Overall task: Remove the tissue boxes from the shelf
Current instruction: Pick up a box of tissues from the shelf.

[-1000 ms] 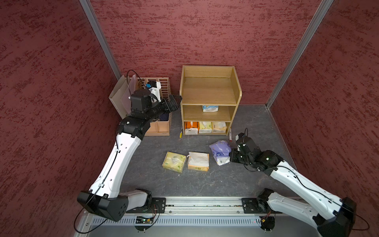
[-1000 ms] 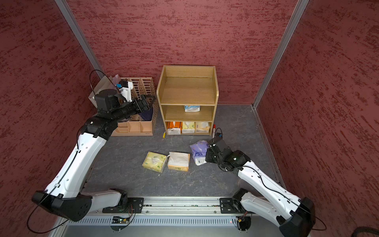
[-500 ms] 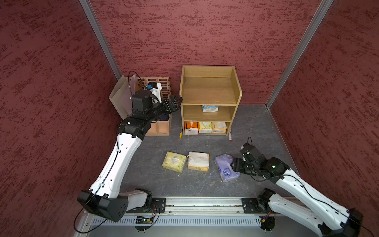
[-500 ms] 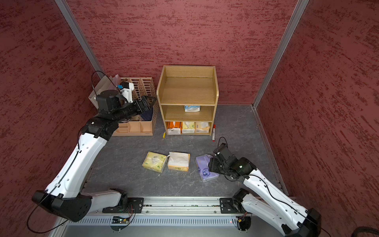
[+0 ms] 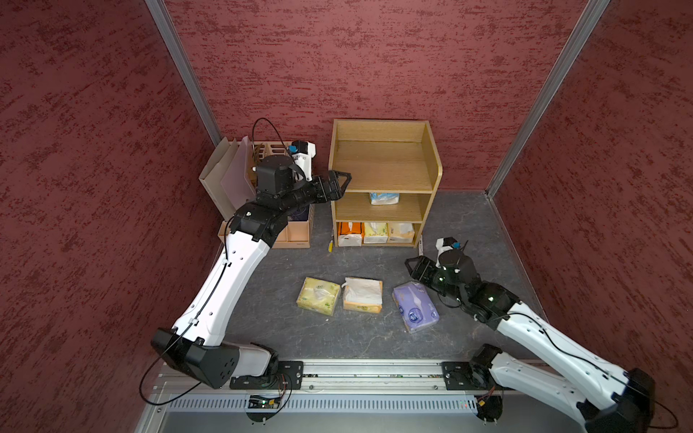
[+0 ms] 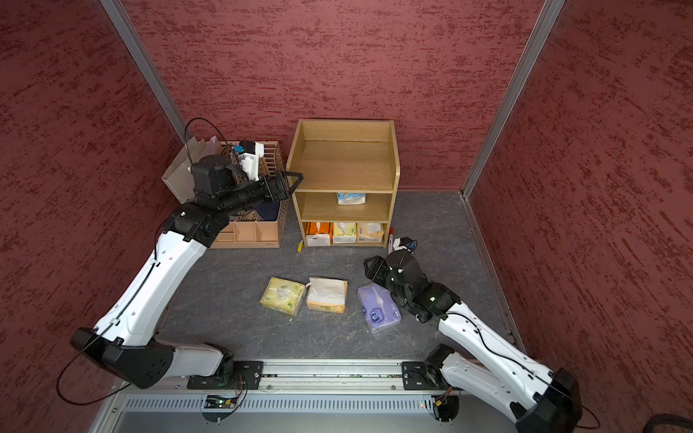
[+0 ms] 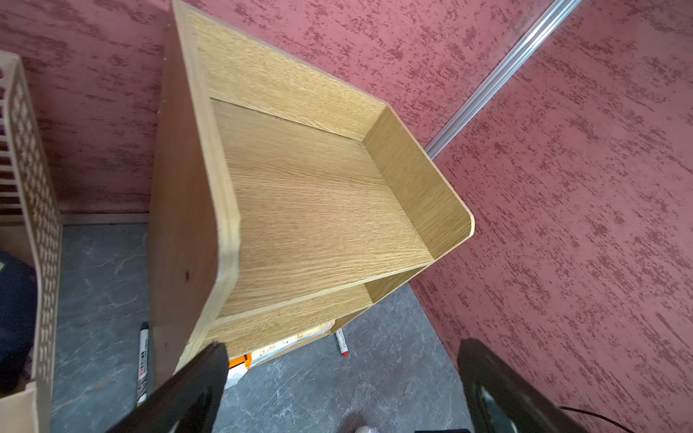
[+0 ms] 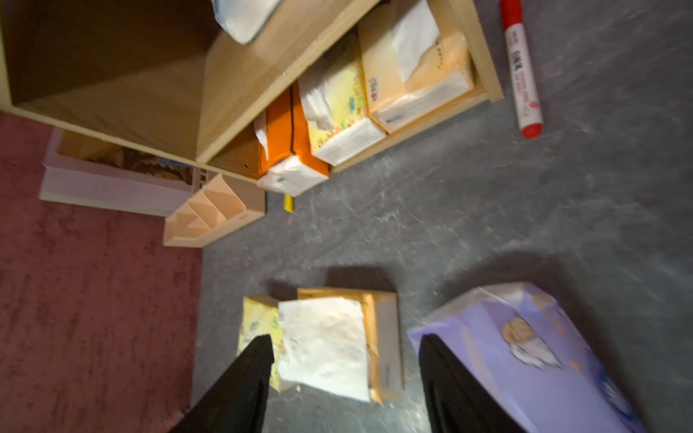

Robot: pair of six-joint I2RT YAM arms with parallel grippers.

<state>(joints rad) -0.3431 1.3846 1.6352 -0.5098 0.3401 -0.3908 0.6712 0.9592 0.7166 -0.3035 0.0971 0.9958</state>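
Right claw (image 5: 412, 267) spread apart, empty, just beside the purple pack (image 5: 415, 307); left claw (image 5: 341, 182) spread, empty, by the shelf (image 5: 382, 165).

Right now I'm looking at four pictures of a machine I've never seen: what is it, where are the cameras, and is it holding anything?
These are two robot arms on a rail. The two wide pictures come from two overhead cameras; the two close-ups come from cameras on the wrists. The left fingers, that arm's black grasping tips, are spread and empty, by the shelf's bare top tier. The right fingers are also apart and empty, near the purple pack on the grey surface. Beside it lie the tan-orange pack and the pale yellow pack. On the shelf sit a light blue pack on the middle tier and three packs on the bottom tier.
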